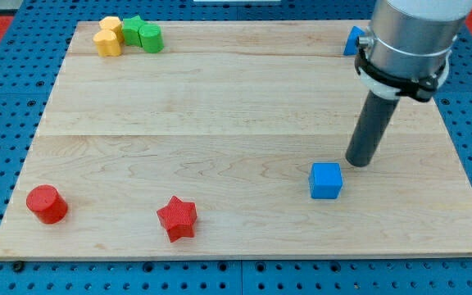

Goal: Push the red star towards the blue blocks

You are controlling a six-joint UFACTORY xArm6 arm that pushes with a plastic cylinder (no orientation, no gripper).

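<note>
The red star [177,218] lies near the view's bottom, left of centre. A blue cube [326,180] sits to its right, at the lower right of the board. A second blue block [353,41], a triangular one, is at the view's top right, partly hidden behind the arm. My tip [357,162] rests on the board just above and right of the blue cube, a small gap apart, and far to the right of the red star.
A red cylinder [47,204] stands at the bottom left. Two yellow blocks [109,37] and two green blocks [142,34], one a star, cluster at the top left. The wooden board [220,106] lies on a blue pegboard.
</note>
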